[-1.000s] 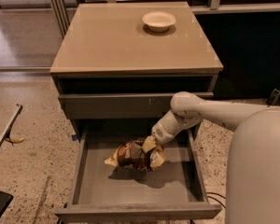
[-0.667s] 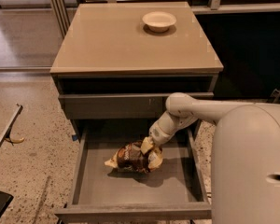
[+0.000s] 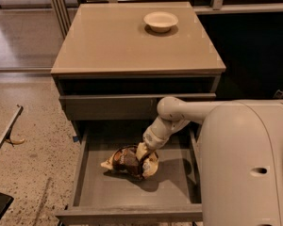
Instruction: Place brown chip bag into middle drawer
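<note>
The brown chip bag [image 3: 126, 161] lies crumpled inside the open middle drawer [image 3: 132, 194], left of its centre, with a cream end pointing left. My gripper [image 3: 145, 155] reaches down into the drawer from the right and is opening at the bag's right end. The bag sits at or just above the drawer's flat bottom. The white arm [image 3: 179, 113] crosses over the drawer's right half.
A small cream bowl [image 3: 161, 21] stands on the cabinet top [image 3: 127, 41] at the back right. A closed drawer front [image 3: 108, 106] sits above the open drawer. The robot's white body [image 3: 245, 164] fills the lower right. Speckled floor lies to the left.
The gripper and the bag have shifted slightly left and down inside the drawer. More of the robot's body has come into view on the right.
</note>
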Robot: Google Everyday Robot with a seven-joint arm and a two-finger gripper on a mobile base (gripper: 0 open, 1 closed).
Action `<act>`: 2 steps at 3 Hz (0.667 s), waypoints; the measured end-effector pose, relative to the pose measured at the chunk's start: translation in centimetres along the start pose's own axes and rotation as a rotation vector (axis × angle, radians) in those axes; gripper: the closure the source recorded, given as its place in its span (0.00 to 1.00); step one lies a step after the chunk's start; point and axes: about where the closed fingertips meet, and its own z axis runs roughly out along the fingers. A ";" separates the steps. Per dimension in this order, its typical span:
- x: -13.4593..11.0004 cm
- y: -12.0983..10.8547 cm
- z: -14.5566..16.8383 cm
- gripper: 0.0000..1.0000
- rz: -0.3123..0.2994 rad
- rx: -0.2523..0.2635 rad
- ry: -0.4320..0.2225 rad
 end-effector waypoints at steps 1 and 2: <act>0.1 0.3 0.3 0.58 0.028 0.001 0.005; 0.1 0.3 0.3 0.35 0.028 0.001 0.005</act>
